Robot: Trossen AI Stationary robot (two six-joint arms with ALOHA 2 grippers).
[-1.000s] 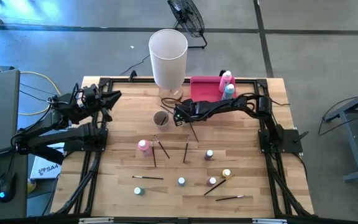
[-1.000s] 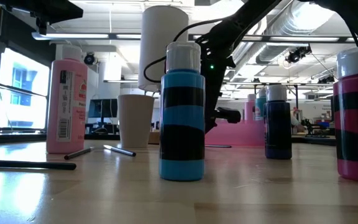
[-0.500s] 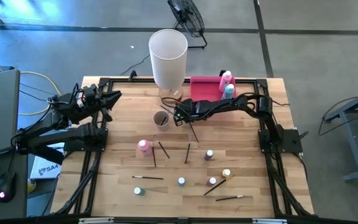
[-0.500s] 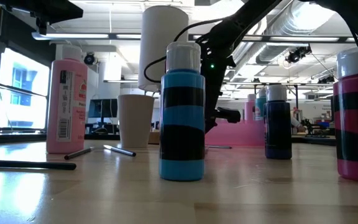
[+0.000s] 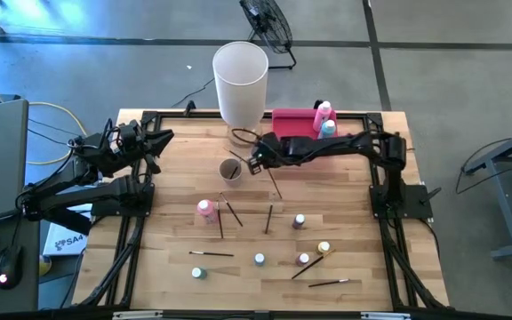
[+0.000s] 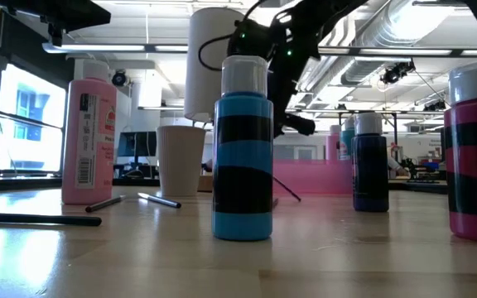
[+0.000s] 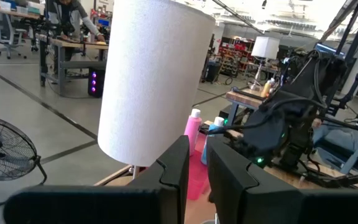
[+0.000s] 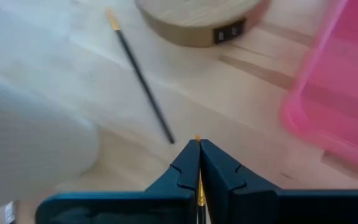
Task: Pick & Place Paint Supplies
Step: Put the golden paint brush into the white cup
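My right gripper (image 5: 258, 163) is shut on a thin dark paintbrush (image 5: 275, 185) above the table, next to the paper cup (image 5: 229, 169) and near the tall white cylinder (image 5: 240, 80). My left gripper (image 5: 156, 145) waits part open and empty over the table's far left. A tall pink bottle (image 5: 205, 209) stands mid-table. Several brushes (image 5: 267, 218) and tiny bottles (image 5: 299, 220) are spread over the near half. A pink and a teal bottle (image 5: 326, 120) stand in the pink tray (image 5: 293, 124). My right gripper pinches the paintbrush between its two fingers near the brush's orange-tipped end (image 8: 197, 139), which pokes out past the fingertips. The fingers come from the table's right, slanting down. The brush hangs slanting below the gripper, its lower end (image 6: 297, 199) close to the table.
Another brush (image 8: 143, 79) lies on the table by the cylinder's wooden base (image 8: 197, 22). The tray stands at the far edge, right of the cylinder. In the low view a blue-striped bottle (image 6: 243, 149) stands close in front and hides part of the right arm.
My right gripper has gone up and a little toward the far edge, still shut on the brush. The brush lay flat on the table before; now its held end is raised and it slants down.
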